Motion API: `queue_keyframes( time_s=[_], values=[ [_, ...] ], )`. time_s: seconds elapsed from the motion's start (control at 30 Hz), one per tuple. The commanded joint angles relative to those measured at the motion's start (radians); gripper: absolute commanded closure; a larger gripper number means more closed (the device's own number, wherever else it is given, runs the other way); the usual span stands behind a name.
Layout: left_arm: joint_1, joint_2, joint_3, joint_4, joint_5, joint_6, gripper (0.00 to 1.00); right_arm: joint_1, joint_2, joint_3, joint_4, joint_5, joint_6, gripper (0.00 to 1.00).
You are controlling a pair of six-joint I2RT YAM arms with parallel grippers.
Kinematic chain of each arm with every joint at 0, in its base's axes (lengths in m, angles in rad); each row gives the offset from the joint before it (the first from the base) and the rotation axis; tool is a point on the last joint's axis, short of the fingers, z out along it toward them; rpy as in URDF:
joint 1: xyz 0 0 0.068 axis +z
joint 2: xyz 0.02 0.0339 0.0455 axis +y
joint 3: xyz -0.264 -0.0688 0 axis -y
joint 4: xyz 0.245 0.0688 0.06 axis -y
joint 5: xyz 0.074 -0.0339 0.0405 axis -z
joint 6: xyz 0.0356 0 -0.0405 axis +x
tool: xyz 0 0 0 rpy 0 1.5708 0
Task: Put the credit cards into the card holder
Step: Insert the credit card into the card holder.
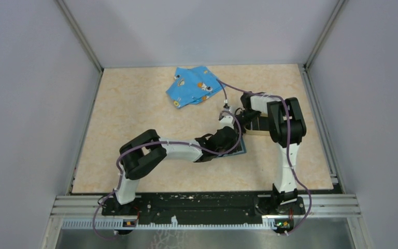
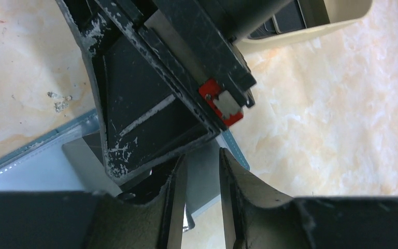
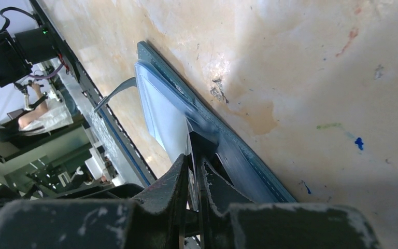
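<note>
My right claw point(image 3: 193, 166) is pinched almost shut on a thin dark thing. It shows only its edge, and I think it is one of the flat black credit cards point(image 3: 188, 137).

The small teal-blue folding card holder point(image 3: 160, 109) lies open and flat on the pale marbled counter point(image 3: 316, 78), with its lighter blue inside facing up. It is right under and in front of my right claw. The card stands tilted over the holder's blue inside, and its front end points along the holder's long side. I think the front end touches the holder, but I cannot tell if it is in a pocket yet.

So the next move is a push straight ahead along that long side, with the card laid flatter. If the card stays steep, I think it will poke the holder and not slide in.

My left claw point(image 2: 202, 171) is open about a quarter of the way and grips nothing that I can see. It hangs right over one corner of the holder, just beside my right claw. Both claws are at the holder, but only the right one has a card.

Past the holder's far side sits the tan oval tray point(image 2: 311, 28). Some dark flat things lie in it, maybe more cards.
</note>
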Motion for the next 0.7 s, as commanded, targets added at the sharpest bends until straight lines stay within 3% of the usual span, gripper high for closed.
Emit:
queue_keyframes(
  time_s=[0.0,0.2,0.67],
  values=[
    [-0.005,0.045,0.064,-0.118,-0.101,-0.06,0.64,0.013,0.028,-0.005,0.047,0.079,-0.041,0.89],
    [-0.014,0.053,0.085,-0.238,-0.228,-0.13,0.64,0.013,0.012,-0.003,0.048,0.076,-0.044,0.81],
    [-0.015,0.024,0.073,-0.334,-0.306,-0.214,0.62,0.012,-0.047,0.007,0.046,0.078,-0.05,0.75]
  ],
)
